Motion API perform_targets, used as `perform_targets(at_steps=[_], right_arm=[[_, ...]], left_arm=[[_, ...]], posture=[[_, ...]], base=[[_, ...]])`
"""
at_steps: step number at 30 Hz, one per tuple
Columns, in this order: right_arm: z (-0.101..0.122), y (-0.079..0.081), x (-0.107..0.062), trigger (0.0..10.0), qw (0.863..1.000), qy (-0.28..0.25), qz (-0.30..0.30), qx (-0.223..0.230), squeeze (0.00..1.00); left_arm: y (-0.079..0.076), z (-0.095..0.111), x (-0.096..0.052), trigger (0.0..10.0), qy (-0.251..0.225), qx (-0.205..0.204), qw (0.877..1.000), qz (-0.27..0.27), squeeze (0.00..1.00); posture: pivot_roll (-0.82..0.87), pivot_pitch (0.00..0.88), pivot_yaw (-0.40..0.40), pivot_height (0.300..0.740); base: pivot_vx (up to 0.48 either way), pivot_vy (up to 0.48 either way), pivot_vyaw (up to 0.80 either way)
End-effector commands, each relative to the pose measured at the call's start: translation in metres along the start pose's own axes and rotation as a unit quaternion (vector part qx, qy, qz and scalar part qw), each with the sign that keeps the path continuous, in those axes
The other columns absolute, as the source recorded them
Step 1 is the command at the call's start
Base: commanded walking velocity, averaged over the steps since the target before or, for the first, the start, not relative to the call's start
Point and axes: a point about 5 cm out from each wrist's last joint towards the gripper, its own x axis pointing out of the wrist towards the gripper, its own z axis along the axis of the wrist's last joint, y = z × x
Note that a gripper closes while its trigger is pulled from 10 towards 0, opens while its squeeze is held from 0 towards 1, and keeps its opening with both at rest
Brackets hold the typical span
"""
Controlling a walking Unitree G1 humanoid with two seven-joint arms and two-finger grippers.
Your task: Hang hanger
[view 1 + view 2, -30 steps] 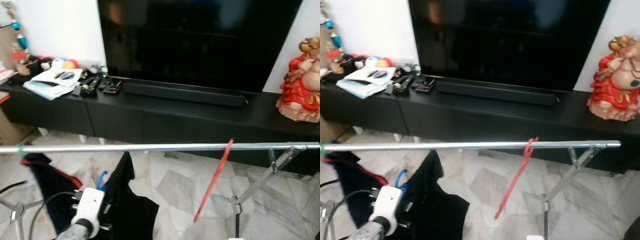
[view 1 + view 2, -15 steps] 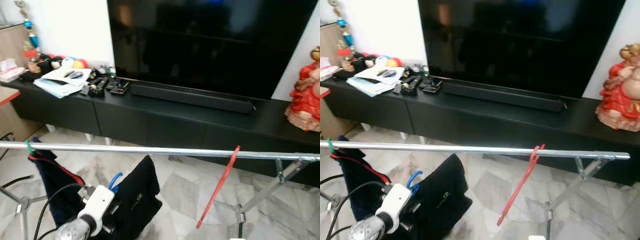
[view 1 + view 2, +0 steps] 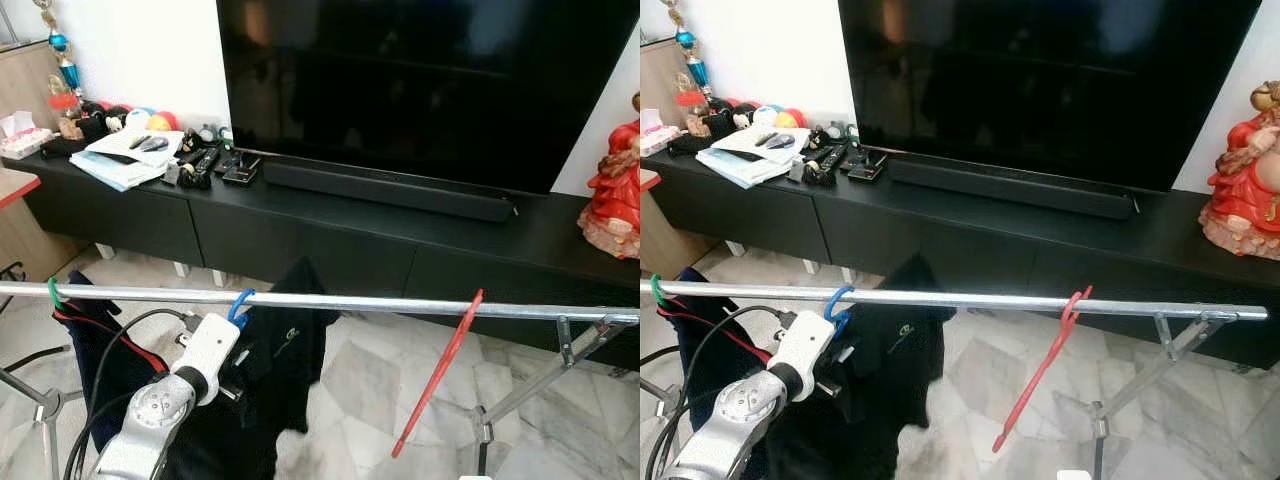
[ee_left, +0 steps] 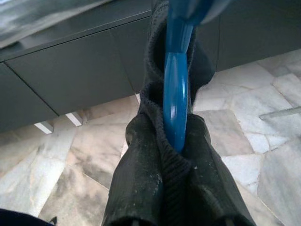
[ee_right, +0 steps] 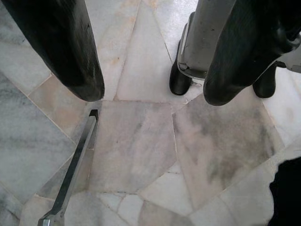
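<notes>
Left gripper (image 4: 175,141) pinches the blue hanger (image 3: 238,303) carrying a black garment (image 3: 285,365), its hook at the metal rail (image 3: 350,300). Red hanger (image 3: 437,375) hangs further right, bare rail between them. Right gripper (image 5: 150,94) spread open over marble floor (image 5: 136,141).

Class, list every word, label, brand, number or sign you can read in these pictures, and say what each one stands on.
None can be read.
Black garment: a small pale logo mark, too small to read.
Papers on the TV cabinet: print too blurred to read.
Television: no legible brand.
</notes>
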Motion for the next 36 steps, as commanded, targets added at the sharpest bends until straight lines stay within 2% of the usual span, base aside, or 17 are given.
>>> perform_targets(at_steps=[1, 8, 13, 18, 23, 29, 34, 35, 36], right_arm=[[0.0, -0.001, 0.0, 10.0, 1.0, 0.003, -0.001, -0.004, 0.0], [0.001, -0.001, 0.0, 10.0, 1.0, 0.004, 0.0, -0.007, 0.0], [0.001, -0.001, 0.0, 10.0, 1.0, 0.004, 0.001, -0.008, 0.0], [0.001, -0.001, 0.0, 10.0, 1.0, 0.006, 0.001, -0.009, 0.0], [0.0, -0.001, 0.0, 10.0, 1.0, 0.008, 0.002, -0.01, 0.0], [-0.001, -0.001, 0.0, 10.0, 1.0, 0.009, 0.002, -0.01, 0.0], [-0.001, -0.001, 0.0, 10.0, 1.0, 0.01, 0.003, -0.01, 0.0], [-0.001, -0.001, 0.0, 10.0, 1.0, 0.01, 0.003, -0.011, 0.0], [-0.001, -0.001, 0.0, 10.0, 1.0, 0.01, 0.003, -0.01, 0.0]], left_arm=[[0.006, 0.008, 0.003, 10.0, -0.015, -0.013, 1.0, 0.021, 0.0], [0.005, 0.01, 0.011, 10.0, -0.004, -0.051, 0.998, 0.048, 0.0], [0.002, 0.011, 0.015, 10.0, 0.002, -0.061, 0.997, 0.048, 0.0], [0.0, 0.003, 0.019, 10.0, 0.051, -0.056, 0.996, 0.053, 0.0], [-0.002, -0.013, 0.016, 10.0, 0.111, -0.064, 0.99, 0.059, 0.0], [-0.008, -0.015, 0.014, 10.0, 0.119, -0.076, 0.989, 0.051, 0.0], [-0.011, -0.008, 0.014, 10.0, 0.092, -0.092, 0.99, 0.045, 0.0], [-0.011, -0.006, 0.014, 10.0, 0.085, -0.091, 0.991, 0.046, 0.11], [-0.011, -0.004, 0.014, 10.0, 0.074, -0.09, 0.992, 0.051, 0.29]], posture=[[0.09, 0.0, -0.037, 0.74], [0.09, 0.0, -0.038, 0.74], [0.08, 0.0, -0.037, 0.74], [0.08, 0.0, -0.035, 0.74], [0.08, 0.0, -0.035, 0.74], [0.08, 0.0, -0.032, 0.74], [0.08, 0.0, -0.032, 0.74], [0.08, 0.0, -0.033, 0.74], [0.08, 0.0, -0.033, 0.74]], base=[[0.0, 0.0, 0.0], [0.0, 0.0, 0.0], [0.0, 0.0, 0.0], [0.0, 0.0, 0.0], [0.0, 0.0, 0.0], [0.0, 0.0, 0.0], [0.0, 0.0, 0.0], [0.0, 0.0, 0.0], [0.0, 0.0, 0.0]])
